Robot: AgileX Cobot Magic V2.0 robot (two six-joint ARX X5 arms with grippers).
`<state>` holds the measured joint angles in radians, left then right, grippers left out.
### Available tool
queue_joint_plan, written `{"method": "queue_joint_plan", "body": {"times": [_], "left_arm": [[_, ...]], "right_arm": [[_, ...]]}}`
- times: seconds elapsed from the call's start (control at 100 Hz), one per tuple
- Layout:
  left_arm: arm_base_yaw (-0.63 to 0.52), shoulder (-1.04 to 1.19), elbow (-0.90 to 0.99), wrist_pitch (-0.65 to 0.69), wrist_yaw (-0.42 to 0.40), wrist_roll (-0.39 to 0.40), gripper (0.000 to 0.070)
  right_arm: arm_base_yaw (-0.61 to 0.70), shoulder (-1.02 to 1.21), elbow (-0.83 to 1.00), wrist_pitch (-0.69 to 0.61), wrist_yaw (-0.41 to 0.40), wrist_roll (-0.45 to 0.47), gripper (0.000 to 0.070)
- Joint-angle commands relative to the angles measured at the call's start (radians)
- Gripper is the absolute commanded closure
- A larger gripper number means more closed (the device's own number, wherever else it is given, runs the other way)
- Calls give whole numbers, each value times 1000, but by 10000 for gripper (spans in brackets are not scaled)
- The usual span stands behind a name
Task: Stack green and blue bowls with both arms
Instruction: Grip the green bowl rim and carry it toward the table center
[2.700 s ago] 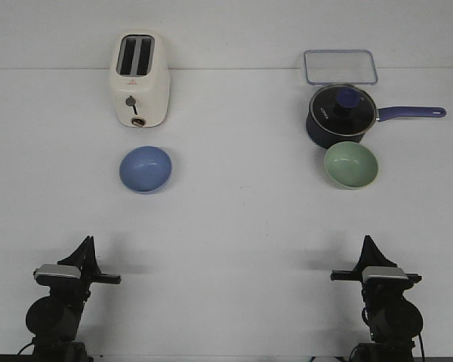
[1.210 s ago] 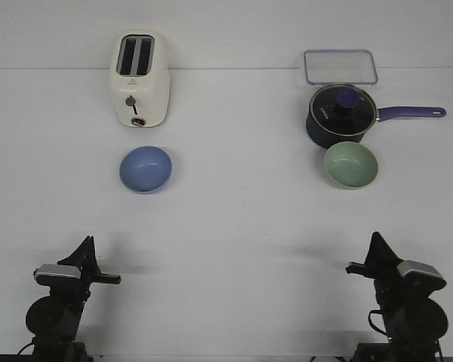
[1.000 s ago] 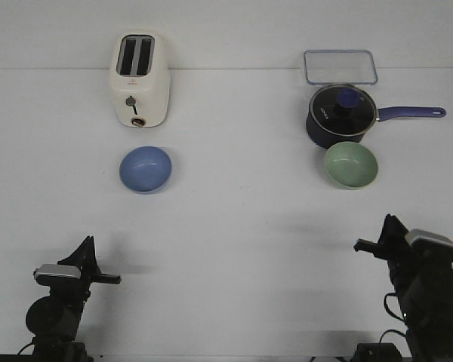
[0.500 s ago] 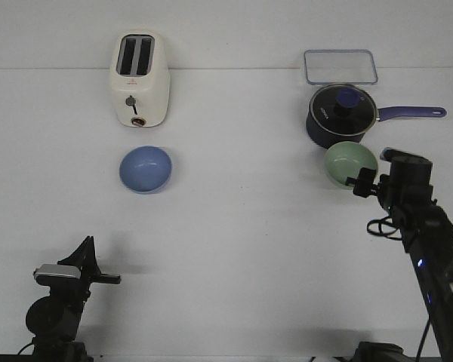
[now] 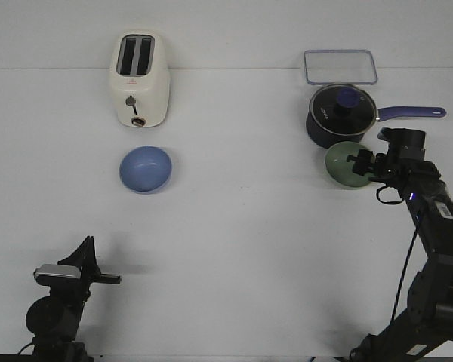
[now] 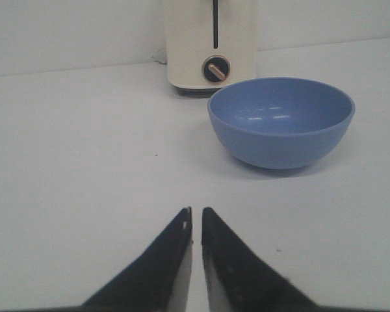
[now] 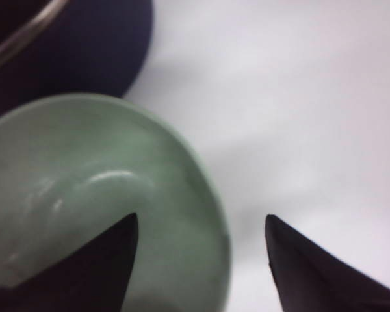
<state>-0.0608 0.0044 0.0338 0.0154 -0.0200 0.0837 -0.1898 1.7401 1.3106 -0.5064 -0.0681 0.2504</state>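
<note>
Green bowl (image 5: pixel 346 164), far right by the saucepan (image 5: pixel 340 115), has now been reached by the right gripper (image 5: pixel 368 166), which was parked near (grasp pending). Blue bowl (image 6: pixel 281 121) is seen before the toaster (image 6: pixel 211 42), left gripper (image 6: pixel 195 224) together. Right fingers (image 7: pixel 91 270) are spread astride the rim.

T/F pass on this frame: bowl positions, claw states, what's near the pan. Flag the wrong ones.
1. The right claw is open, straddling the green bowl rim. True.
2. The left claw is holding the blue bowl. False: it is shut, empty, well short of the bowl.
3. The blue bowl sits in front of the toaster. True.
4. The green bowl is stacked in the blue bowl. False: they sit far apart.
5. The saucepan has no lid. False: lid on.
</note>
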Motion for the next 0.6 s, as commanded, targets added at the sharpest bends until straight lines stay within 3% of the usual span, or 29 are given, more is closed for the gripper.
{"method": "queue_joint_plan", "body": {"times": [0.0, 0.04, 0.13, 0.21, 0.46, 0.59], "left_arm": [[1, -1, -20, 14, 2, -6, 688], [1, -1, -20, 14, 1, -6, 688], [1, -1, -20, 14, 2, -6, 688], [1, -1, -20, 14, 1, -6, 688], [1, -1, -20, 14, 2, -6, 688], [1, -1, -20, 14, 1, -6, 688]], "right_arm": [[0, 38, 24, 12, -11, 2, 451], [0, 47, 24, 13, -11, 10, 506], [0, 55, 24, 10, -11, 14, 552], [0, 55, 24, 4, -10, 15, 699], [-8, -6, 26, -31, -17, 22, 700], [-3, -109, 26, -71, -97, 14, 700]]}}
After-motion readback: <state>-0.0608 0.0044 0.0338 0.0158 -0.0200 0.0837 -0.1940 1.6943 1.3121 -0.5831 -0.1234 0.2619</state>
